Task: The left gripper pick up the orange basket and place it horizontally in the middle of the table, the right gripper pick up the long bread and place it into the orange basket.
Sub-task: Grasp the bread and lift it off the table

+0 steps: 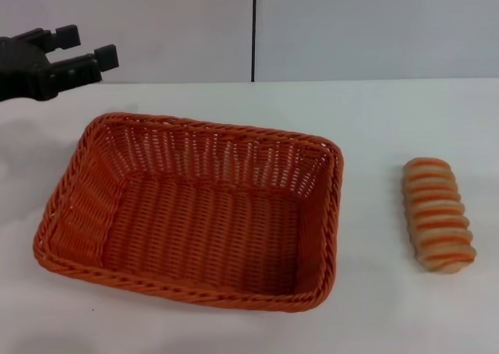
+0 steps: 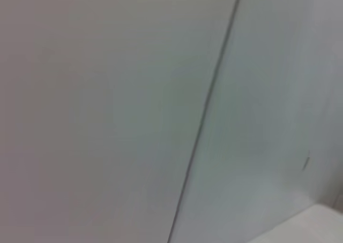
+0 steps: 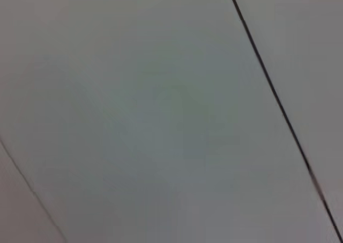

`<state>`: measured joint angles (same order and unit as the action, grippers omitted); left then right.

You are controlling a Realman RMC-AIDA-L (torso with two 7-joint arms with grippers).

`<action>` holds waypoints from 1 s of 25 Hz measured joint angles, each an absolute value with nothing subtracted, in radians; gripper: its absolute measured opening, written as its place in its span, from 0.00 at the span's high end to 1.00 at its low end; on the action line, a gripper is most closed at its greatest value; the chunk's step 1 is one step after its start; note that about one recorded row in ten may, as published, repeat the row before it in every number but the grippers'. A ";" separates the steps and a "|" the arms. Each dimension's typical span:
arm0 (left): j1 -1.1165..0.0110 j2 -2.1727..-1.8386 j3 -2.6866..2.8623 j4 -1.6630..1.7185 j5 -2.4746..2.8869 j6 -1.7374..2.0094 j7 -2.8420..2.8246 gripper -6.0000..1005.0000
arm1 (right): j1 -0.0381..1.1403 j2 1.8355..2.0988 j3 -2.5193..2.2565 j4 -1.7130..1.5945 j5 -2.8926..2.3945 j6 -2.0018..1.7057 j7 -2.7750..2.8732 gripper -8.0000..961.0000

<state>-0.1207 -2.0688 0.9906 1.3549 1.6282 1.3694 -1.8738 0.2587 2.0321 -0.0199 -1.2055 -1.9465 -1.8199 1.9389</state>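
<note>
long bread [image 1: 438, 215] right of orange basket [image 1: 78, 214]

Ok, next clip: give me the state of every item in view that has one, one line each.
orange basket: upright on the table, empty, ungripped.
long bread: lying on the table to the basket's right, apart from it, ungripped.
left gripper: open, empty, raised beyond the basket's far left corner.
right gripper: not in view.

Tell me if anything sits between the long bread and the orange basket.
Nothing visible does. The long bread lies on the bare white table to the right of the orange basket, with only empty tabletop between them.
</note>
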 joint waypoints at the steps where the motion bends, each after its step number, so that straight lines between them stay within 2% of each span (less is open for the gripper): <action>1: -0.118 -2.069 0.993 1.324 1.597 1.372 -1.835 0.19 | 0.272 2.022 -0.032 -1.243 -1.998 -1.828 1.995 0.14; 3: -0.118 -2.069 0.993 1.324 1.597 1.372 -1.835 0.19 | 0.308 1.997 -0.047 -1.301 -2.135 -1.871 2.098 0.14; 4: -0.113 -2.069 0.999 1.259 1.535 1.378 -1.745 0.19 | 0.360 1.967 -0.052 -1.318 -2.262 -1.933 2.157 0.14; 5: -0.113 -2.069 0.999 1.259 1.535 1.378 -1.745 0.19 | 0.360 1.967 -0.052 -1.318 -2.262 -1.933 2.157 0.14; 9: -0.099 -2.070 1.005 1.193 1.484 1.405 -1.607 0.19 | 0.465 1.923 -0.056 -1.268 -2.444 -2.034 2.200 0.14; 14: -0.086 -2.068 1.014 1.121 1.401 1.424 -1.501 0.19 | 0.519 1.879 -0.190 -1.068 -2.482 -2.017 2.288 0.14; 19: -0.084 -2.070 1.014 1.073 1.361 1.440 -1.425 0.19 | 0.530 1.866 -0.264 -0.980 -2.488 -1.930 2.335 0.15; 25: -0.076 -2.069 1.015 1.007 1.288 1.490 -1.297 0.19 | 0.550 1.830 -0.409 -0.818 -2.494 -1.775 2.364 0.15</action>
